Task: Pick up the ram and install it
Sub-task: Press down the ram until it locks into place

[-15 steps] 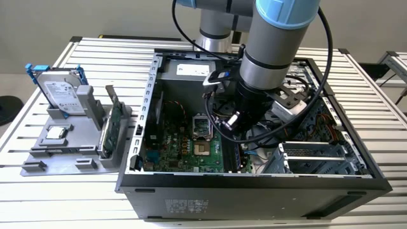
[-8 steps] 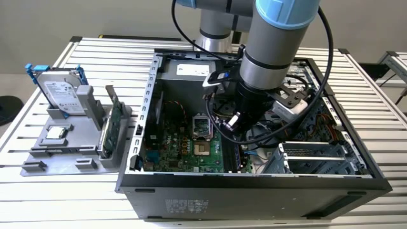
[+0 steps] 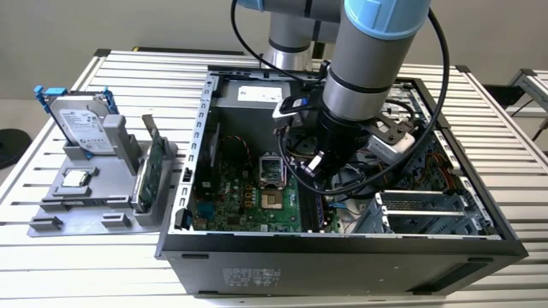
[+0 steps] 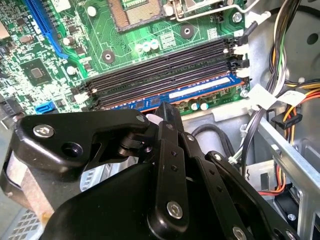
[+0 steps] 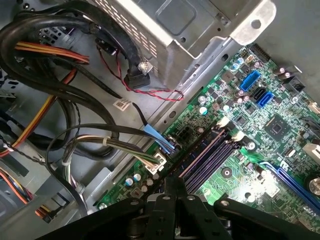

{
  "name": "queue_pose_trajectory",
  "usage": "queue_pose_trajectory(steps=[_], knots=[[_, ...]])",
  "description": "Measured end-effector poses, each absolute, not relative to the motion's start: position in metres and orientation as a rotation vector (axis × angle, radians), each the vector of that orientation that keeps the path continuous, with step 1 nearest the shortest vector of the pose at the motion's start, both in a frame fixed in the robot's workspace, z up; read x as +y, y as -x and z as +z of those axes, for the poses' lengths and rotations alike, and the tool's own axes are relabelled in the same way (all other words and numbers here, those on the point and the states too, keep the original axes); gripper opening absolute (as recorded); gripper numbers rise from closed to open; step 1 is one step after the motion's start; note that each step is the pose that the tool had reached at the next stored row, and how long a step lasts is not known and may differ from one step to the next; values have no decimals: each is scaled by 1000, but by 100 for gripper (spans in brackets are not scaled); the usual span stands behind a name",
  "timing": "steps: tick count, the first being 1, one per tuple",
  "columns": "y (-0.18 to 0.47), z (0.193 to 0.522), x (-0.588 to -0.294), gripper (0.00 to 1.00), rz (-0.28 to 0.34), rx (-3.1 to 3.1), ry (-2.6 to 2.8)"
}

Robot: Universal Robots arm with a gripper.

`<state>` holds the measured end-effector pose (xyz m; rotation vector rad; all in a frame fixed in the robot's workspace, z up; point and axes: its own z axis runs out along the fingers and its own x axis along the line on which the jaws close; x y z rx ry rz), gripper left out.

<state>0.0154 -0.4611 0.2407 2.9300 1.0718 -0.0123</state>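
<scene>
1. While the arm reaches down into the open case (image 3: 342,247) in the exterior view, the gripper (image 3: 319,168) hangs low over the board's slots; keep it vertical.
2. Seen from the second wrist view, the ram (image 4: 195,93) lies in the outermost slot, beside three bare ones, with the gripper (image 4: 167,111) at its edge; whether the fingers clamp it, I cannot tell. Press evenly until the latches (image 4: 242,73) close.
3. From the first wrist view, cables (image 5: 95,145) lie near the slots (image 5: 207,160); keep clear.
</scene>
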Motion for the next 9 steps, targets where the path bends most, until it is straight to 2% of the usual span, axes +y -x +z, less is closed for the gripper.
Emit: queue_pose_trajectory(steps=[9], knots=[[-15,241,-461,0,-12,1074,-2929]])
